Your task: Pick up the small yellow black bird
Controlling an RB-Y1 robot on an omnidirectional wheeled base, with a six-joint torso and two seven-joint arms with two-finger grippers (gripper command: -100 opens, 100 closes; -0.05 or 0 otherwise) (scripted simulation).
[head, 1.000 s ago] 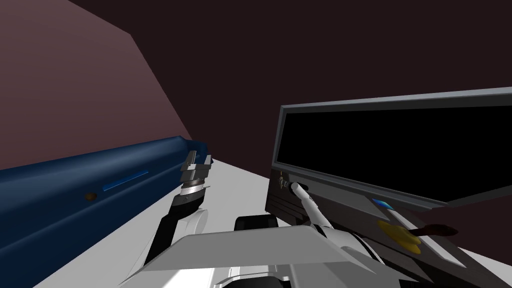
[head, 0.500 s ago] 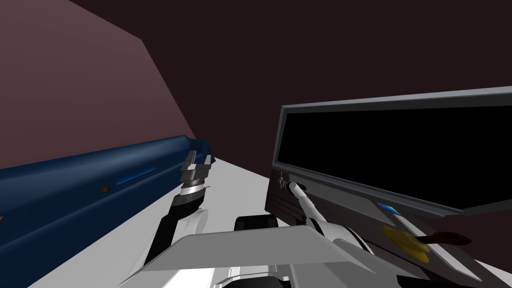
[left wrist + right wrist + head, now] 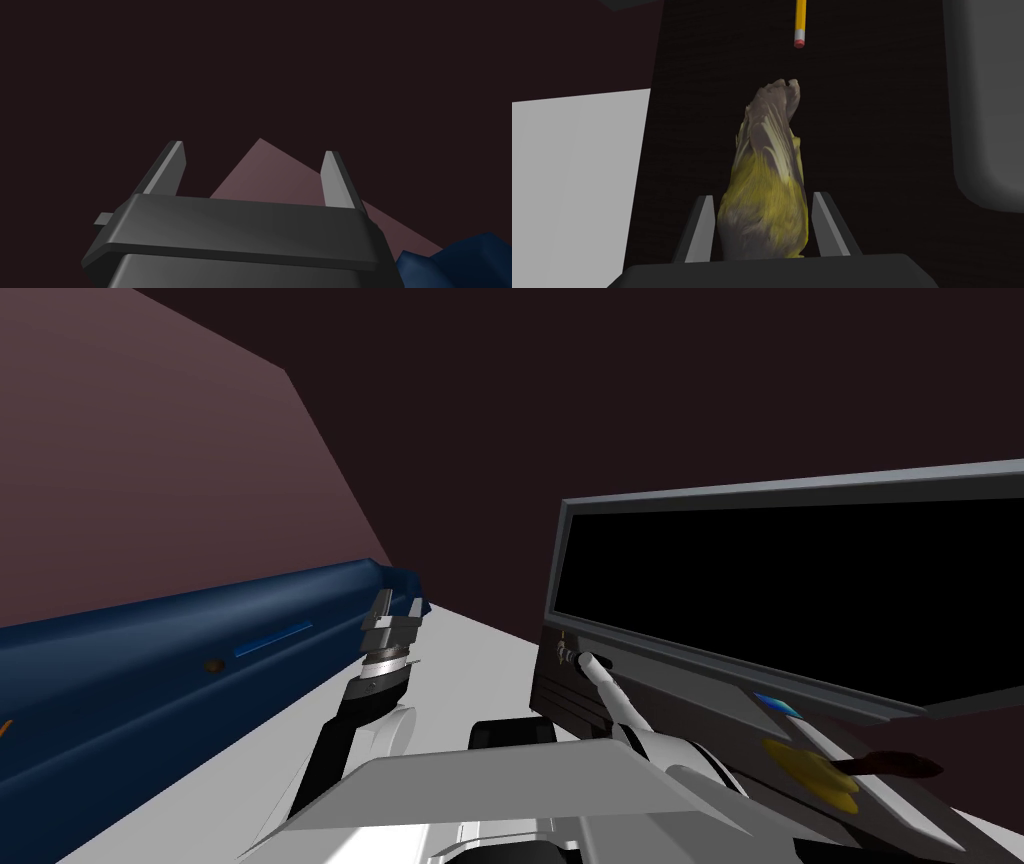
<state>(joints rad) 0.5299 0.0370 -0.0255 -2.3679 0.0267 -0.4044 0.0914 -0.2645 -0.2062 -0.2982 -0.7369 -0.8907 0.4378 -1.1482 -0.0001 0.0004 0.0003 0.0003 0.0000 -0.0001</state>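
- Head view: left gripper (image 3: 392, 623), held up ahead of the chest, just beside the end of a long blue upholstered piece (image 3: 200, 658); fingers wide apart, nothing between them.
- Head view: white floor (image 3: 470, 663) runs between the blue piece and a dark desk (image 3: 640, 708).
- Head view: large black screen in a grey frame (image 3: 800, 588) stands on the desk. The right forearm (image 3: 612, 688) reaches up to the desk's near corner below the screen.
- Head view: further along the desk top, well apart from the arm, lie a flat yellow item (image 3: 808, 770), a small blue item (image 3: 775, 703) and a dark brown item (image 3: 890, 766); their kind cannot be told.
- Left wrist view: left gripper (image 3: 255, 148), both blades standing wide apart with nothing between them.
- Right wrist view: right gripper (image 3: 762, 196) set narrow, one finger (image 3: 699, 230) close against each flank of the small bird (image 3: 769, 200).
- Right wrist view: the small bird, yellow with grey-brown feathers, lies on the dark desk surface (image 3: 887, 150), its body pointing away from the gripper.
- Right wrist view: a yellow pencil (image 3: 800, 20), pink eraser end nearest, lies beyond the bird, apart from it.
- Right wrist view: a light grey rounded object (image 3: 982, 100) is off to one side of the bird, and white floor (image 3: 572, 175) shows past the desk edge on the other.
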